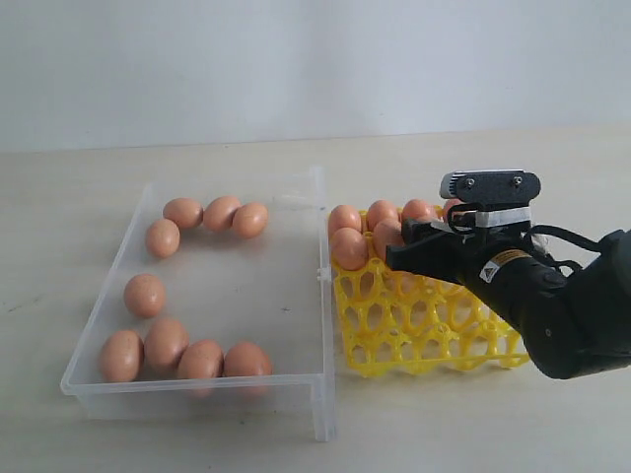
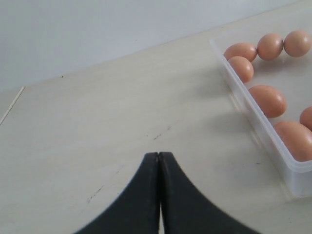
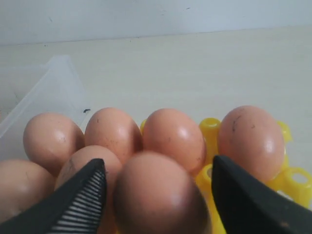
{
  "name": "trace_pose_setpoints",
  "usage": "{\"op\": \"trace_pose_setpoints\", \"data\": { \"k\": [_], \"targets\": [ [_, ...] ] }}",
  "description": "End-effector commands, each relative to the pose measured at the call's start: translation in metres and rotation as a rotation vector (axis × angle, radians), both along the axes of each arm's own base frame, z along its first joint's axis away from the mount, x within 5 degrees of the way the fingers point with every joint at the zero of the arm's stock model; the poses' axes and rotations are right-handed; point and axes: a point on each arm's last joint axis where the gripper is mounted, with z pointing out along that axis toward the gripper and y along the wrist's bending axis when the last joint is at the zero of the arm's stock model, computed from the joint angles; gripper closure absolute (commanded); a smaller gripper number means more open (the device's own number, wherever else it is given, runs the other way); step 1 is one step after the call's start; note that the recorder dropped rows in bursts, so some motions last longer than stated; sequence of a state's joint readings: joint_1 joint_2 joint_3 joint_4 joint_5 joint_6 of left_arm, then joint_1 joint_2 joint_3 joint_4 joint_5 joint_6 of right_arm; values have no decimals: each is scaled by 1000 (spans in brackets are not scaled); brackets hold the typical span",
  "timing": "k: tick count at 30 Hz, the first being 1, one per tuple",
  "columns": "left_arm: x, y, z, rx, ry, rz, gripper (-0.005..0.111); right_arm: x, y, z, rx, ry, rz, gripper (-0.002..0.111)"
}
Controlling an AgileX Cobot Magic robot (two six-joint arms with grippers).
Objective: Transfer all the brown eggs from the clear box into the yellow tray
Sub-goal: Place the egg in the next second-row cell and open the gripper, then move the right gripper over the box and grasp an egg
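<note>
While left gripper [image 2: 159, 163] hangs pressed together over table [image 2: 97, 122], right gripper [image 3: 158, 165] spread astride brown egg [image 3: 156, 200] — in yellow tray [image 3: 210, 130].

Soft, bright, even light fills all three views. The pale bench [image 1: 197, 443] and wall [image 1: 296, 59] look washed out, with little contrast. Small dull highlights sit on the tops of the brown eggs [image 1: 222, 212], so the light falls from above. Shadows are faint and soft-edged: a grey smear under each egg and beside the clear box [image 1: 320, 236], whose walls carry a milky sheen. The exterior view is slightly soft overall. In the right wrist view the nearest egg [image 3: 158, 195] is out of focus, while those behind it show sharper speckles and small glints. In both wrist views the jaws read near-black and soft-edged.
</note>
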State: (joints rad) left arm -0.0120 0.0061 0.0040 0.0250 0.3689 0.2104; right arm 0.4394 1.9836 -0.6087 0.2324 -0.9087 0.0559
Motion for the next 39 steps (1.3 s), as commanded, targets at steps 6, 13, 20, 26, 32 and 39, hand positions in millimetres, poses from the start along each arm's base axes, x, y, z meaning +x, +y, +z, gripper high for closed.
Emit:
{"op": "trace_pose_setpoints", "data": {
  "k": [6,13,20,26,32,39],
  "targets": [
    [0,0,2,-5,-16,3,107,-1,-2,29,-4,-44,13,46],
    [0,0,2,-5,-16,3,107,-32,-12,143,-108,-251,102,88],
    [0,0,2,-5,-16,3,107,-41,20,177,-167,63,330,108],
    [0,0,2,-5,-16,3,107,-31,88,160,-225,321,500,108],
    [0,0,2,-5,-16,3,107,-19,159,142,-250,499,621,81],
    [0,0,2,-5,-16,3,107,2,233,110,-280,631,712,51]
  ]
}}
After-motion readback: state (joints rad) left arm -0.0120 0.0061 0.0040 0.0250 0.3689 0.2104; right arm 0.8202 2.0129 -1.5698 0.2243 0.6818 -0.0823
